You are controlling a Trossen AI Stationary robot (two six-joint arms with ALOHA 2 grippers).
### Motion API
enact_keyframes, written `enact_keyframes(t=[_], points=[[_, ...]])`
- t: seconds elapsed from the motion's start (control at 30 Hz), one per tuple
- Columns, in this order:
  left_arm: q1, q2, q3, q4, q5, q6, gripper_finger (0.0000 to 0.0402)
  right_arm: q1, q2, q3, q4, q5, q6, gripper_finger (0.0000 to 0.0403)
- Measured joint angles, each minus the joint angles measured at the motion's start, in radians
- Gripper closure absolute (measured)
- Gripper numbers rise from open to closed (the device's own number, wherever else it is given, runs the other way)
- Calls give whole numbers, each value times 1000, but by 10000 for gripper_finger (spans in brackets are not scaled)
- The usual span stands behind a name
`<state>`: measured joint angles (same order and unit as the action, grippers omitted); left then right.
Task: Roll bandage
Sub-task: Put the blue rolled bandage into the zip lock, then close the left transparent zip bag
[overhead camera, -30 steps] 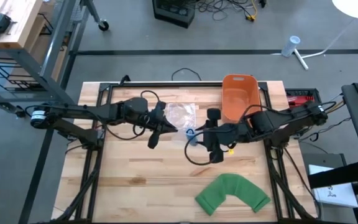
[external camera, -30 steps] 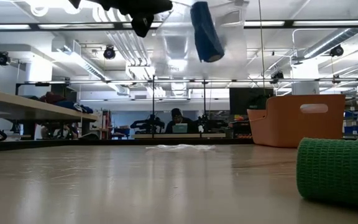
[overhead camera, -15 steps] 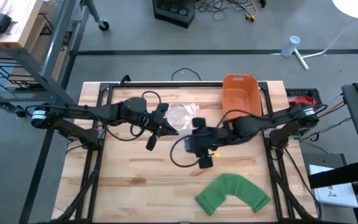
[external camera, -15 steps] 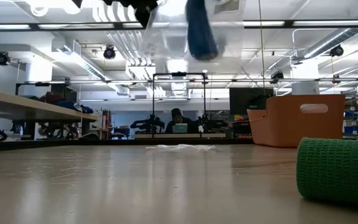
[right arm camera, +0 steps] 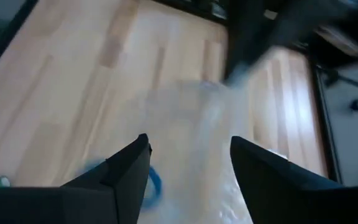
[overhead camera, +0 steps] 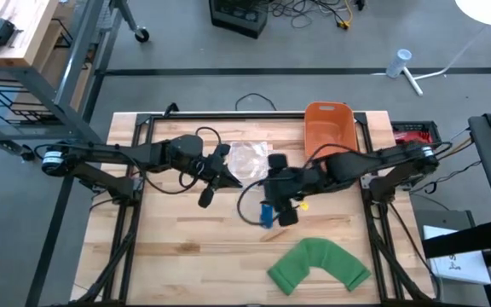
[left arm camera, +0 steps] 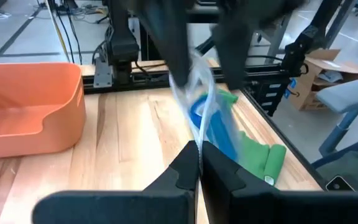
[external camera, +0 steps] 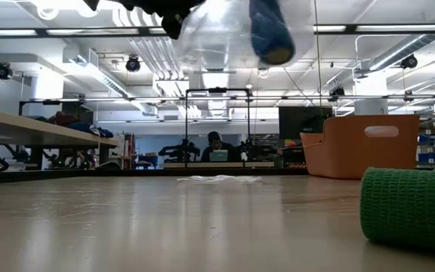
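A clear plastic bag (left arm camera: 199, 93) hangs in the air above the table's middle, with a blue bandage roll (left arm camera: 215, 129) inside it. My left gripper (left arm camera: 197, 155) is shut on the bag and shows left of it in the high view (overhead camera: 228, 176). My right gripper (right arm camera: 188, 162) is open, with its fingers on either side of the bag's clear film, and the blue roll (right arm camera: 152, 180) is by one finger. From above, the blue roll (overhead camera: 267, 213) lies just beside my right gripper (overhead camera: 278, 209). A green bandage (overhead camera: 318, 264) lies bent on the table at the near right. My left gripper pinches the bag's thin film (left arm camera: 197, 134) between its two shut fingers, coming nearly level from the table's left. The bag is clear of the table, and the blue roll weighs down its near part. I cannot tell whether my right gripper touches the film.
An orange bin (overhead camera: 326, 132) stands at the far right of the table. A bit of crumpled clear plastic (external camera: 217, 179) lies on the table's middle. The near left of the wooden table (overhead camera: 177, 247) is bare.
My right gripper has gone toward the table's left and near edge and a little down, along the bag. The blue roll has moved with it toward the near edge. The bag has swung and bulged out, still held clear of the table by my left gripper.
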<state>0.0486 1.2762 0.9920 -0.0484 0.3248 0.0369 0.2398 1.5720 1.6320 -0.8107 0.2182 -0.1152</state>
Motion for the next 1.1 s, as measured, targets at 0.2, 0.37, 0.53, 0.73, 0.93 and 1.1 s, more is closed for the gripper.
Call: enact_keyframes(t=[0.2,0.37,0.53,0.73,0.93,1.1], points=[[0,0,0,-29,-36,-30,401,30,-93,-1,-153,69,161,167],[1,0,0,-29,-65,-49,401,51,-144,-32,-202,70,301,161],[1,-26,0,-63,-63,-53,402,59,-157,-140,-184,114,369,172],[-2,-74,0,-110,-61,-53,401,59,-162,-285,-37,149,382,202],[-3,-85,0,-152,-61,-49,401,64,-173,-315,92,141,331,237],[-3,-86,0,-153,-61,-47,401,63,-196,-305,92,149,324,272]])
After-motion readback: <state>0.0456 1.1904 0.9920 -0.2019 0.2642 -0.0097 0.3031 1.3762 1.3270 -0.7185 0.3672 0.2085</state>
